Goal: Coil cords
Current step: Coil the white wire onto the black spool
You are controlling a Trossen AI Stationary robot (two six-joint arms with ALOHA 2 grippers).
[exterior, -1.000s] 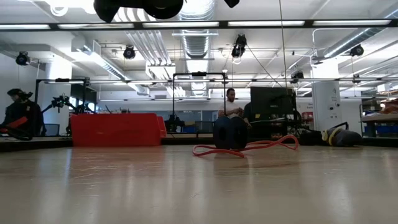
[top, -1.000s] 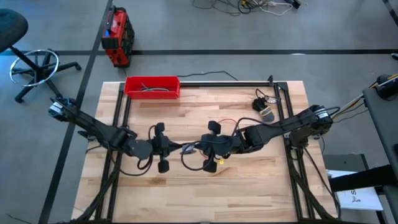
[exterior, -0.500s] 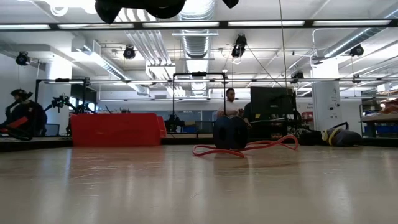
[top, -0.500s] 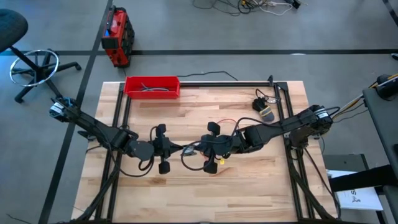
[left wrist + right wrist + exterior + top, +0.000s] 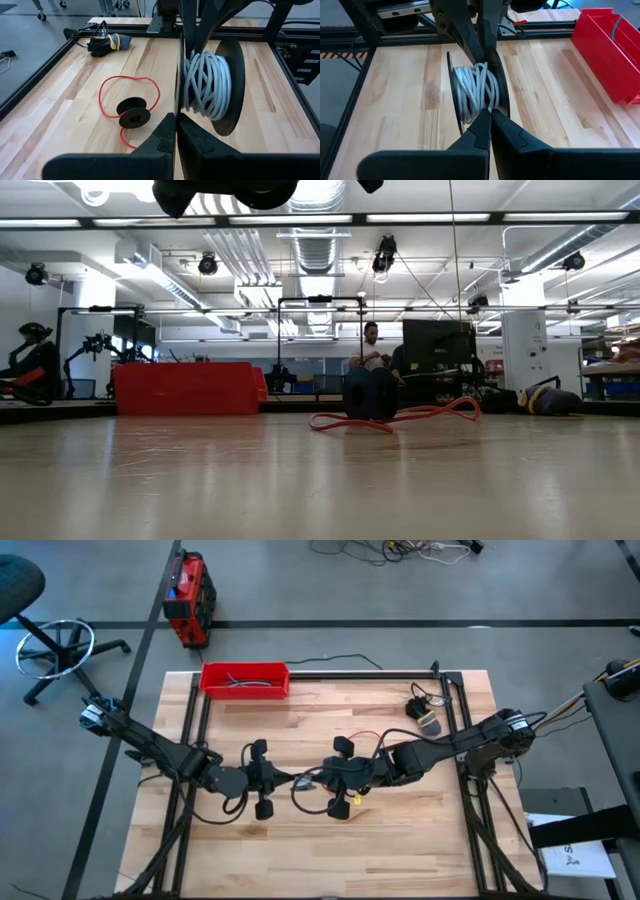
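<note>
Both grippers meet over the middle of the tabletop (image 5: 420, 820), holding between them a black spool (image 5: 227, 85) on which the white cord (image 5: 205, 82) is already wound in many loose turns. The left gripper (image 5: 176, 131) has its fingers pressed together on one thin disc edge of the spool; the right gripper (image 5: 491, 124) likewise has its fingers closed on the spool's rim from the opposite side. The red cord (image 5: 127, 87) lies uncoiled on the wood in a slack loop around its own small black spool (image 5: 133, 112), which rests on the tabletop near the held spool. Both cords look light, thin and floppy, so they should bend anywhere and hold no shape; the white windings seem liable to slide off a tilted hub. The stiff discs appear the surest places to grip, edge-on, as now. For the red cord, taking its spool by a flange and pinching the cord near the hub looks best.
</note>
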